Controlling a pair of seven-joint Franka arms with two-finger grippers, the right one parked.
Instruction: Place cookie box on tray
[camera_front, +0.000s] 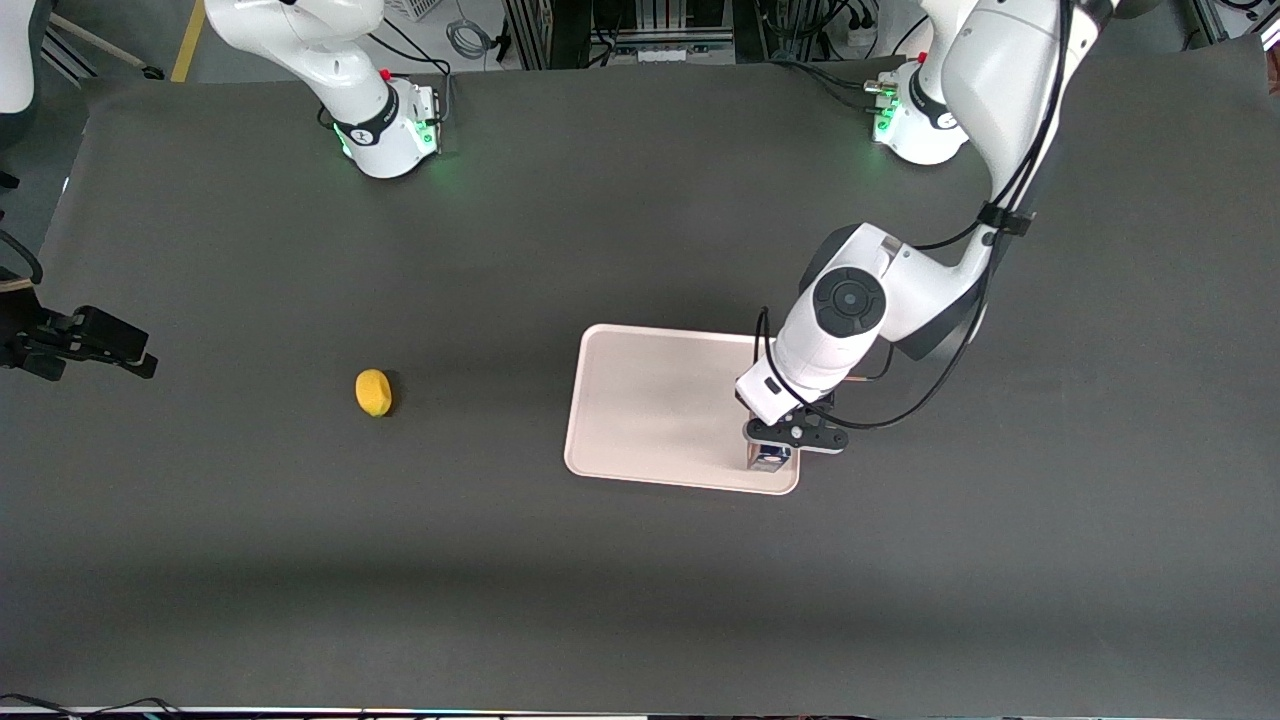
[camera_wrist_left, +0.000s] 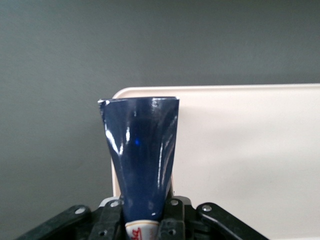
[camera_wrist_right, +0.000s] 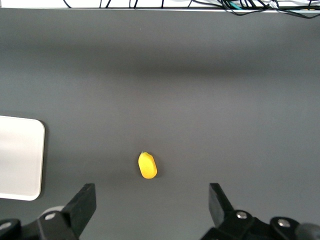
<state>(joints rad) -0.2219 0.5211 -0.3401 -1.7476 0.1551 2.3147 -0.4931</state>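
hanging over the tray (camera_front: 650, 400), the gripper (camera_front: 772, 452) sits above the tray's corner that is nearest the front camera and toward the working arm's end of the surface (camera_front: 640, 580). its fingers (camera_wrist_left: 172, 220) are clamped on the cookie box (camera_wrist_left: 142, 160). the box is dark blue and shiny, and it is long and thin. the gripper has it by one end, where a bit of white and red print shows between the fingers. the rest of the box sticks out away from the gripper. in the wrist view, the box's free end reaches past the tray's rounded corner, so part of the box is over the tray and part is over the dark surface. i cannot tell if the box is touching the tray or is just above it.

from the front, only a small piece of the box (camera_front: 768, 458) peeks out under the gripper, right by the tray's rim. the tray is pale pink-white, flat, with round corners and a low rim. nothing else lies on it.

a small yellow lump (camera_front: 374, 392) sits on the surface, well apart from the tray, toward the parked arm's end. the surface is dark grey and covers the whole table.
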